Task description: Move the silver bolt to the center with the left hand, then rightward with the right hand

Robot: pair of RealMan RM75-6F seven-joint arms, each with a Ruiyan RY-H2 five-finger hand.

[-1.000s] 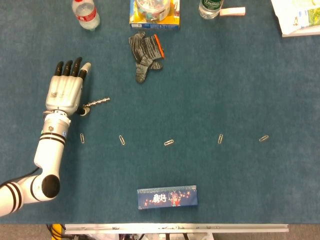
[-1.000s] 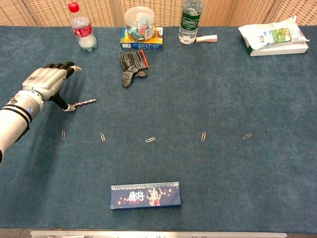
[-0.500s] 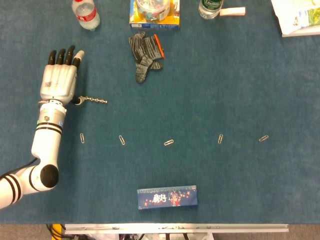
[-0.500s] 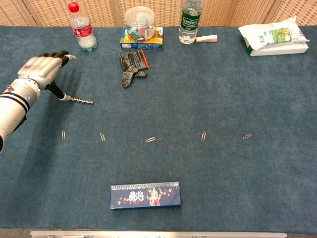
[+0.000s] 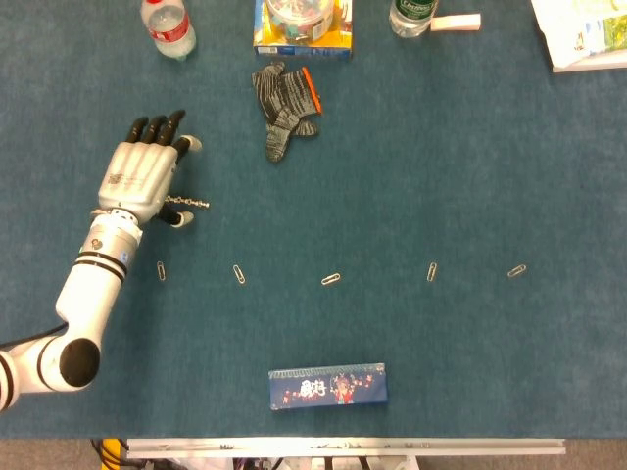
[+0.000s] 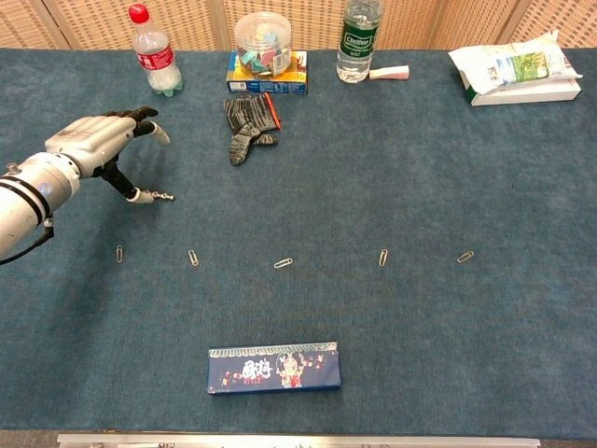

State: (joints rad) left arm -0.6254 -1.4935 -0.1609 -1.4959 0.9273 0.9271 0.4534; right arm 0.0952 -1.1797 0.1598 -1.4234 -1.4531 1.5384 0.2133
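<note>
My left hand [image 5: 144, 179] hovers low over the far-left part of the blue table [image 5: 470, 166], palm down, fingers stretched forward and spread, thumb reaching down toward the cloth. The silver bolt [image 5: 190, 204] lies flat just beside that thumb, its near end tucked under the edge of my palm in the head view. In the chest view the thumb tip sits right at the bolt's end [image 6: 160, 197], but whether it actually touches I cannot tell. Nothing is held; the fingers are apart and the bolt rests on the table. I judge the hand sits to the bolt's left so that a sideways sweep would push it toward the middle. My right hand shows in neither view.

Further out, a row of paperclips [image 5: 331, 279] runs across the table nearer to me, and the middle one seems a fair mark for the center. A dark glove [image 5: 283, 102] lies beyond the bolt's path, well apart. The bolt is not yet moved to the center.
</note>
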